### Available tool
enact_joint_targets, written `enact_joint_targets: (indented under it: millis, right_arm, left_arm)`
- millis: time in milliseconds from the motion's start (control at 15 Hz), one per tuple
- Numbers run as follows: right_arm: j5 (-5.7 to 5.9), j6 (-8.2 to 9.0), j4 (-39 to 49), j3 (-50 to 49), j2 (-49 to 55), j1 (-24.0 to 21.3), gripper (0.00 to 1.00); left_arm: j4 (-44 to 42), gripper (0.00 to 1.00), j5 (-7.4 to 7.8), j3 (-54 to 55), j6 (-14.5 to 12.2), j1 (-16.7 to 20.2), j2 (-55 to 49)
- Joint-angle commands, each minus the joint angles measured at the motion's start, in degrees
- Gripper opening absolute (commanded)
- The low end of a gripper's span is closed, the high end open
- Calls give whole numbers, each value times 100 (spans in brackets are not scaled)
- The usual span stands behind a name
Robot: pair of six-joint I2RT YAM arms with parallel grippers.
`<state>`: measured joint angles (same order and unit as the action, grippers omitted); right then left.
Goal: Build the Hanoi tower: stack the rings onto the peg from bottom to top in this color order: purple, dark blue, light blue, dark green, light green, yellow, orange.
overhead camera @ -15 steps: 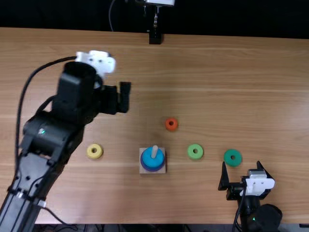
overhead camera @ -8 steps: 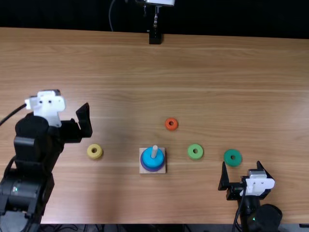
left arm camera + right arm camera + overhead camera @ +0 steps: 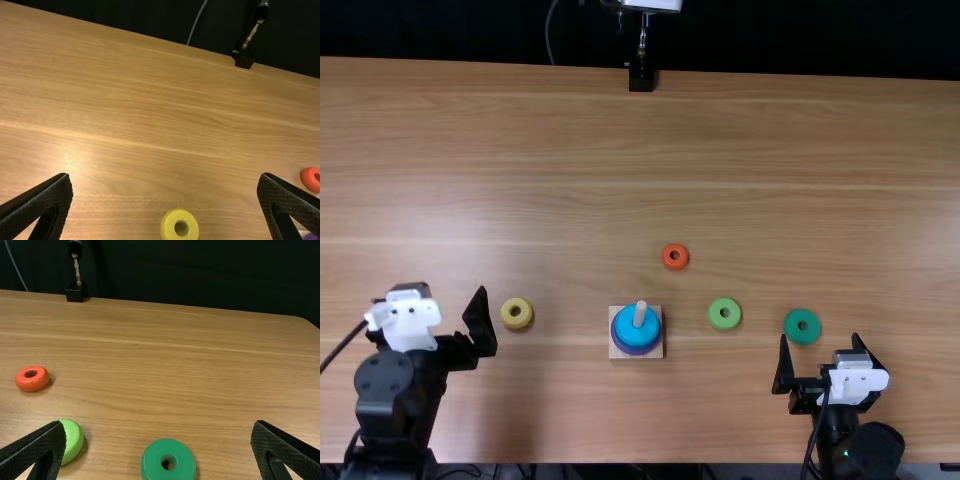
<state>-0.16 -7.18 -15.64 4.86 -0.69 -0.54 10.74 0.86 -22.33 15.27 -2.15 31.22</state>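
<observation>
Four loose rings lie flat on the counter point(image 3: 560, 210), all released: a yellow ring point(image 3: 507, 314), an orange-red ring point(image 3: 665, 258), a light green ring point(image 3: 714, 314) and a dark green ring point(image 3: 792, 328). The dark green ring lies just ahead of the right gripper point(image 3: 820, 338), in line with the space between its fingers; they stand wide apart and hold nothing. The left gripper point(image 3: 441, 288) also has its fingers spread wide and unloaded. The yellow ring is just beside it in the top view, on the side toward the peg; in the left wrist view it appears between the two fingers, clear of both. The light green ring is partly covered by one right finger in the right wrist view, and the orange-red ring lies farther out.

A pale square base point(image 3: 616, 353) carries the upright peg point(image 3: 640, 313), with a light blue ring point(image 3: 631, 332) uppermost and a wider blue-violet rim point(image 3: 636, 350) below. How many rings make up that lower part cannot be told. The loose rings are thick, smooth and rounded, each with a small central hole; the dark green ring is broader than the yellow. At the counter's far edge stands a small black block point(image 3: 641, 79).
</observation>
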Motion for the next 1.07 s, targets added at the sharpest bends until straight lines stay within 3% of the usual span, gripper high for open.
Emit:
enact_joint_targets:
  millis: [0, 533, 1000]
  right_arm:
    - [80, 1, -394, -390, 69, -34, 100]
    - [80, 1, -394, -381, 69, -34, 100]
    - [80, 1, -394, -390, 69, -34, 100]
  left_arm:
    - [-136, 100, 19, 440, 3, -13, -468]
    - [-104, 100, 125, 2022, 3, -215, -2358]
    - [318, 100, 114, 2233, -19, -180, -3008]
